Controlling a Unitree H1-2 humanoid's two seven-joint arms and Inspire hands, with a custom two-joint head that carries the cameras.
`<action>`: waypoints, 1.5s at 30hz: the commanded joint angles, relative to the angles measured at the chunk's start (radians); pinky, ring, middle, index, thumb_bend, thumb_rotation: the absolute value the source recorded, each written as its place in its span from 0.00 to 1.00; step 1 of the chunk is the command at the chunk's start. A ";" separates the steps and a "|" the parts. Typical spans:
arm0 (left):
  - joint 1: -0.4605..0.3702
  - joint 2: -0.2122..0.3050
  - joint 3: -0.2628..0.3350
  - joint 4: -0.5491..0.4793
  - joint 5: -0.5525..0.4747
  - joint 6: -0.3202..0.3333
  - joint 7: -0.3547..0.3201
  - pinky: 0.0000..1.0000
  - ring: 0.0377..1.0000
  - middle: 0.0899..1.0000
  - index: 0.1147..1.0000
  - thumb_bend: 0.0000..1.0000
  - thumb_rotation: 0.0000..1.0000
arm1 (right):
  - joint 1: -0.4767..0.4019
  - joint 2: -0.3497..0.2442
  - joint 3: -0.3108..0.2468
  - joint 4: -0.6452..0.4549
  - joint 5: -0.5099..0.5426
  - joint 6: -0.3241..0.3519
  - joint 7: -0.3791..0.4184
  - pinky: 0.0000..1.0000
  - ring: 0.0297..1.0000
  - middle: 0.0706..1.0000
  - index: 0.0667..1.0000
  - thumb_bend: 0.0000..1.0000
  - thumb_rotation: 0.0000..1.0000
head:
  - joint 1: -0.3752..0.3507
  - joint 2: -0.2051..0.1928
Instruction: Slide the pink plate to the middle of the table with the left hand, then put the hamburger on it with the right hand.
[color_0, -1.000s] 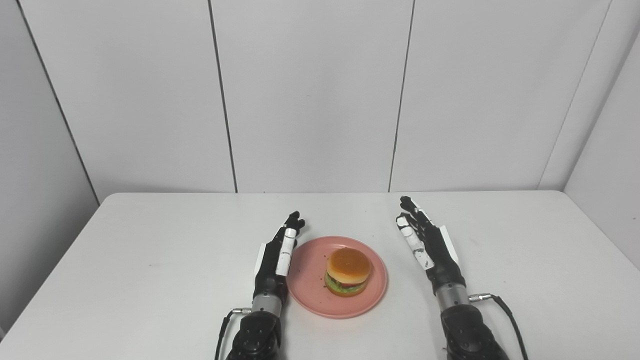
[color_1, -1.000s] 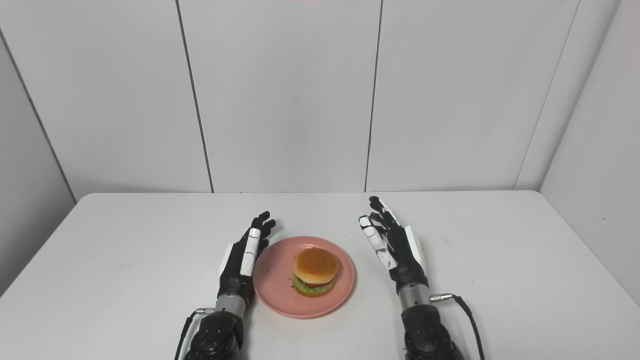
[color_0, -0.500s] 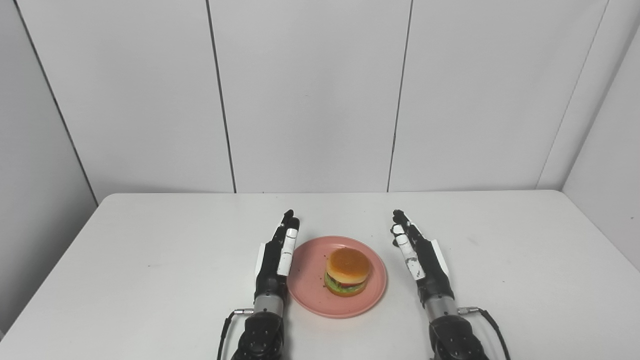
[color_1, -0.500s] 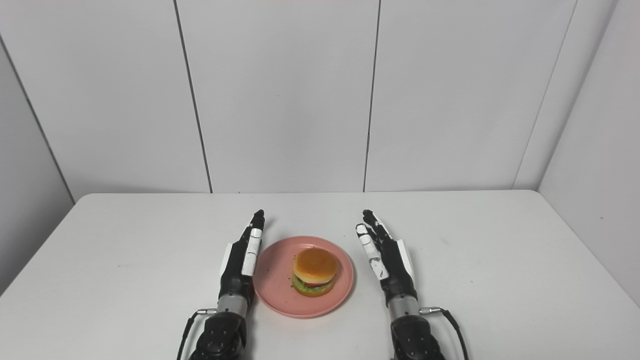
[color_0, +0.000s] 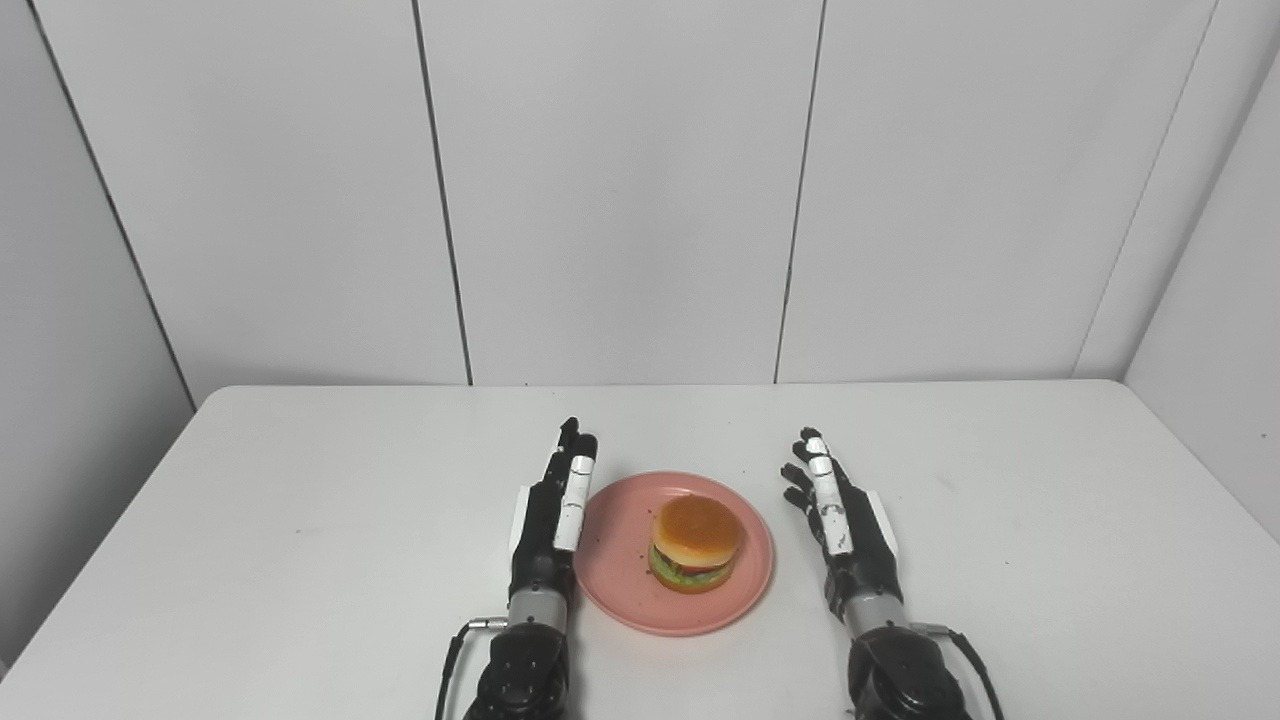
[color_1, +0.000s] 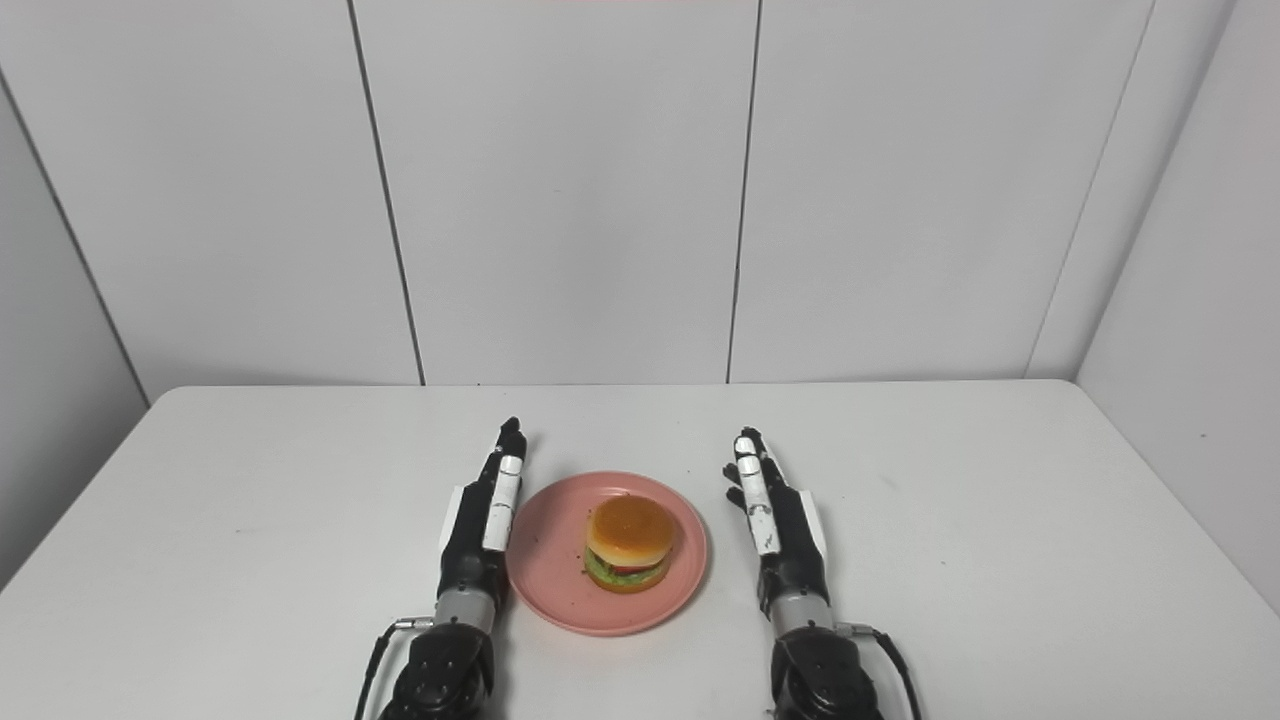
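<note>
The pink plate (color_0: 620, 590) lies near the middle front of the white table (color_0: 300, 500). The hamburger (color_0: 696, 543) stands upright on the plate, a little right of its centre. My left hand (color_0: 552, 522) is open, fingers stretched forward, edge-on right beside the plate's left rim. My right hand (color_0: 843, 532) is open and empty, fingers stretched forward, a short gap to the right of the plate. Both hands also show in the right eye view, left hand (color_1: 482, 525) and right hand (color_1: 780, 535), on either side of the plate (color_1: 555, 590) and hamburger (color_1: 630, 543).
Grey wall panels (color_0: 620, 190) rise behind the table's far edge. Thin cables (color_0: 455, 650) run from both wrists at the bottom of the picture.
My right hand has drawn back toward me and straightened, its fingers now fanned apart. My left hand straightened slightly and stays by the plate's rim. Plate and hamburger have not moved.
</note>
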 joint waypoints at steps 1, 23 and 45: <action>0.009 0.004 0.006 0.023 -0.001 0.000 0.019 1.00 1.00 0.99 0.94 0.82 1.00 | -0.015 0.013 0.007 -0.015 0.002 0.039 0.010 0.89 0.89 0.93 0.93 0.78 1.00 | 0.001 0.001; 0.015 0.004 0.006 0.013 -0.003 0.013 0.014 1.00 1.00 0.98 0.94 0.80 1.00 | -0.013 0.010 0.010 -0.016 -0.007 0.049 -0.006 0.88 0.89 0.93 0.92 0.77 1.00 | -0.003 0.003; 0.015 0.009 0.003 0.012 0.003 0.016 0.013 1.00 1.00 0.97 0.94 0.79 1.00 | -0.009 0.010 0.015 -0.030 -0.003 0.059 0.005 0.89 0.90 0.94 0.92 0.76 1.00 | -0.005 0.001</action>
